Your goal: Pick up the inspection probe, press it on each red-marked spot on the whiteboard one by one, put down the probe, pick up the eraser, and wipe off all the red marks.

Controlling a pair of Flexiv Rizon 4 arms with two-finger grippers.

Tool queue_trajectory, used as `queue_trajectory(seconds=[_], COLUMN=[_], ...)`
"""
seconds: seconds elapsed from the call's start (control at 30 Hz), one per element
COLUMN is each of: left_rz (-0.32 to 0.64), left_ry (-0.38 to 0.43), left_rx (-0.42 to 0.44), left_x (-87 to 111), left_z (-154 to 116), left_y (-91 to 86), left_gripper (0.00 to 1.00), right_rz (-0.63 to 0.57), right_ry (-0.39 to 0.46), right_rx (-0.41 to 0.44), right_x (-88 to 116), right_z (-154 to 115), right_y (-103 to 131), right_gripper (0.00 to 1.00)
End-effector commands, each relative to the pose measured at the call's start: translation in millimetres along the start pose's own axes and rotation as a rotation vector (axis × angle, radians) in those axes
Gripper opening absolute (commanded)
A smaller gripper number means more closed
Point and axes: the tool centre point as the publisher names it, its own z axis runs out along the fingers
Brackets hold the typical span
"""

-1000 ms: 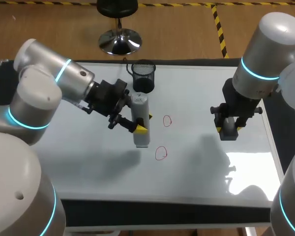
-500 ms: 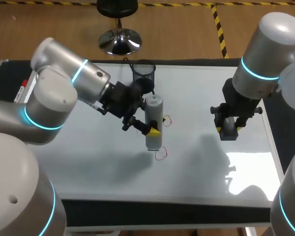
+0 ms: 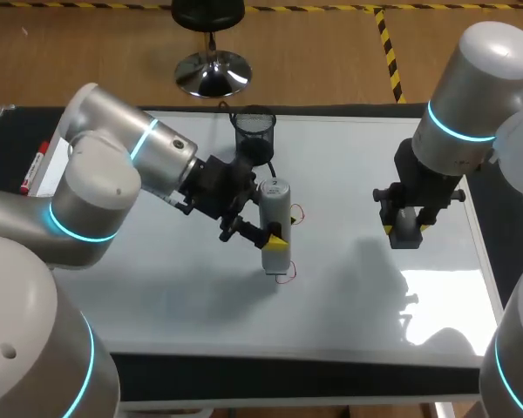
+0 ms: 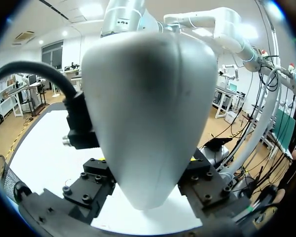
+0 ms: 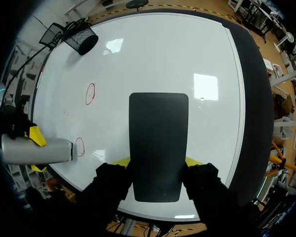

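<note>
Landmark for these notes: the black mesh cup (image 3: 254, 137) at the far edge of the whiteboard (image 3: 349, 296).

Your left hand (image 3: 276, 237) is pinching the inspection probe (image 3: 274, 202) around the middle of its body, with a yellow tip on either side. The probe stands close to upright, nose down, on your side of the cup and nearly in line with it. With about half its length below the fingers, a downward press could rock the probe in the hold.

The probe nose is just beside the outer red mark (image 3: 286, 275), the ring farther from the cup. The right wrist view puts the nose at that ring's edge, not over its middle. Whether it touches the board, I cannot tell. The left wrist view is filled by the probe body and gives no help.

The inner red mark (image 5: 90, 94) lies between the cup and the outer one. It is bare, and from overhead it is partly hidden behind the probe.

Your right hand (image 3: 406, 226) is clamped on the eraser (image 5: 158, 143) from both long sides and holds it flat over the board. It is well off to the right-arm side of the cup and clear of both rings. My judgement is that it waits there so wiping can follow without a separate pick-up, far enough out that the arms do not crowd. The task wording has the eraser picked up after the probe goes down, so the order differs here.

I judge this to be the pressing step, with neither ring wiped. Before you load the probe, centre the nose on the outer ring. A press at the rim could skid on the glossy board.
</note>
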Motion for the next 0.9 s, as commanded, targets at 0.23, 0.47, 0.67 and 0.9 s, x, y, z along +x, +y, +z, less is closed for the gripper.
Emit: queue_trajectory(seconds=[0.23, 0.47, 0.67, 0.9], left_rz=[0.012, 0.016, 0.021, 0.022], left_ry=[-0.01, -0.009, -0.006, -0.005], left_rx=[0.016, 0.025, 0.024, -0.005], left_x=[1.6, 1.9, 2.3, 1.2], left_z=[8, 13, 15, 17], left_y=[9.0, 16.0, 17.2, 15.7], left_gripper=[0.0, 0.0, 0.0, 0.0], right_rz=[-0.001, -0.001, -0.001, -0.001], right_ry=[0.002, 0.002, 0.002, 0.002], right_rx=[0.0, 0.0, 0.0, 0.0], right_x=[-1, -1, -1, -1], right_z=[-1, -1, -1, -1], right_y=[0, 0, 0, 0], right_gripper=[0.0, 0.0, 0.0, 0.0])
